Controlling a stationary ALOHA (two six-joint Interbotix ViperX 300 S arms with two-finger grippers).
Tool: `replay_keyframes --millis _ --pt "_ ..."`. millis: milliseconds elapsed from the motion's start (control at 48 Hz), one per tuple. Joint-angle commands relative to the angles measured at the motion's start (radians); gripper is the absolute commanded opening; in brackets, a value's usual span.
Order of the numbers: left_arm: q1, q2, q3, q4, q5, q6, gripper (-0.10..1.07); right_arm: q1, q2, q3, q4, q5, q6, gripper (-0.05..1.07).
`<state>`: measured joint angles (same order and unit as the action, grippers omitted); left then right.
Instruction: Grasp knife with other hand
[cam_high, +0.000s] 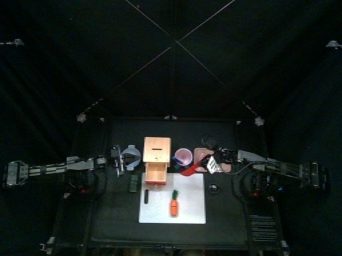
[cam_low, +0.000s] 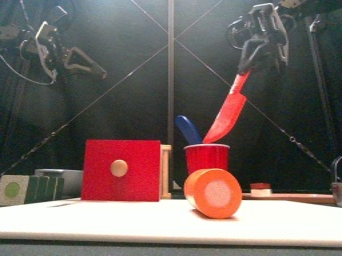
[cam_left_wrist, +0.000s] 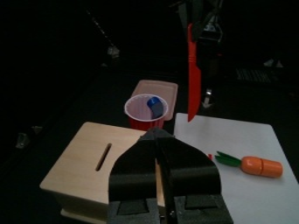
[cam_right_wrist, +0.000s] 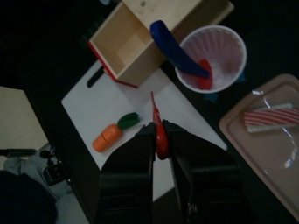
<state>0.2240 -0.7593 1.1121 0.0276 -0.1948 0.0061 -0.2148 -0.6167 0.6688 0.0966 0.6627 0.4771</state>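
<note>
My right gripper (cam_low: 250, 66) is shut on the handle of a red knife (cam_low: 226, 112) and holds it in the air, blade hanging down in front of the red cup (cam_low: 206, 158). In the right wrist view the knife (cam_right_wrist: 158, 133) sits between the jaws. My left gripper (cam_left_wrist: 162, 147) is shut and empty, raised above the wooden box (cam_left_wrist: 100, 157) and apart from the knife (cam_left_wrist: 193, 74), which it faces. In the top view the left gripper (cam_high: 132, 159) is left of the box (cam_high: 160, 160) and the right gripper (cam_high: 211, 164) is right of the cup (cam_high: 183, 157).
The red cup (cam_right_wrist: 218, 54) holds a blue utensil (cam_right_wrist: 176, 44). A toy carrot (cam_high: 174, 207) lies on the white cutting board (cam_high: 187, 190) in front of the box. A pink tray (cam_right_wrist: 274, 118) with a striped piece lies to the right.
</note>
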Motion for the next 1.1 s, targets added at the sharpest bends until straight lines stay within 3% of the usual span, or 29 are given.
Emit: replay_keyframes --millis 0,167,292,500,771,1083 --pt "-0.031 0.038 -0.048 0.009 -0.011 0.002 0.28 0.048 -0.032 0.051 -0.006 -0.12 -0.018 0.49" --pt "-0.1 0.13 -0.078 0.015 -0.046 -0.003 0.28 0.104 -0.035 0.138 -0.06 -0.282 -0.021 0.49" --pt "-0.138 0.192 -0.086 0.014 -0.103 -0.003 0.3 0.161 -0.031 0.192 -0.172 -0.436 -0.02 0.39" --pt "-0.195 0.311 -0.103 -0.002 -0.209 -0.005 0.48 0.193 -0.017 0.247 -0.267 -0.643 -0.005 0.28" --pt "-0.278 0.499 -0.19 -0.003 -0.245 -0.003 0.76 0.213 0.044 0.256 -0.33 -0.749 -0.018 0.28" --pt "-0.314 0.653 -0.259 -0.014 -0.345 -0.008 0.78 0.224 0.075 0.239 -0.385 -0.804 -0.014 0.28"
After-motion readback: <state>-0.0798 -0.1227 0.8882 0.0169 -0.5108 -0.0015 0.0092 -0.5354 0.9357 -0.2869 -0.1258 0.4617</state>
